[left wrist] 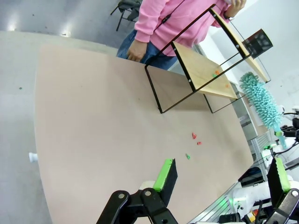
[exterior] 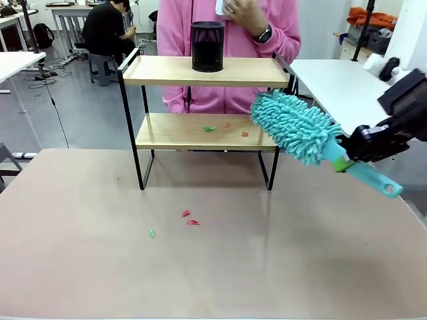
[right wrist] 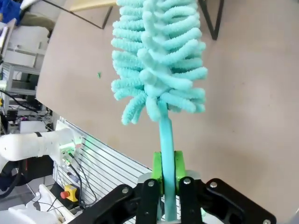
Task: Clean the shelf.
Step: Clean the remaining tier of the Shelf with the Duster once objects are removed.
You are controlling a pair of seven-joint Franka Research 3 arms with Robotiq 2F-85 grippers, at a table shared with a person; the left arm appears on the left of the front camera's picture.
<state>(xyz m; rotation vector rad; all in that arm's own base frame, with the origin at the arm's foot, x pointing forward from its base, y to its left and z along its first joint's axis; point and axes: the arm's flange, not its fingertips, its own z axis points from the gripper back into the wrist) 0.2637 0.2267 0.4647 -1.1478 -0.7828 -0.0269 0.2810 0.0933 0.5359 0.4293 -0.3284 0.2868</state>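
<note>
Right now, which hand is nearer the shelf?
Right. The right hand, gripping the duster, is just right of the shelf; the left hand, open, is back at the near side of the table.

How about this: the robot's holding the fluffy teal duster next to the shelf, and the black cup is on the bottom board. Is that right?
Not quite. The black cup stands on the top board of the shelf, not the bottom one; the front view shows it. The rest is right: the right gripper holds the fluffy teal duster next to the shelf.
</note>
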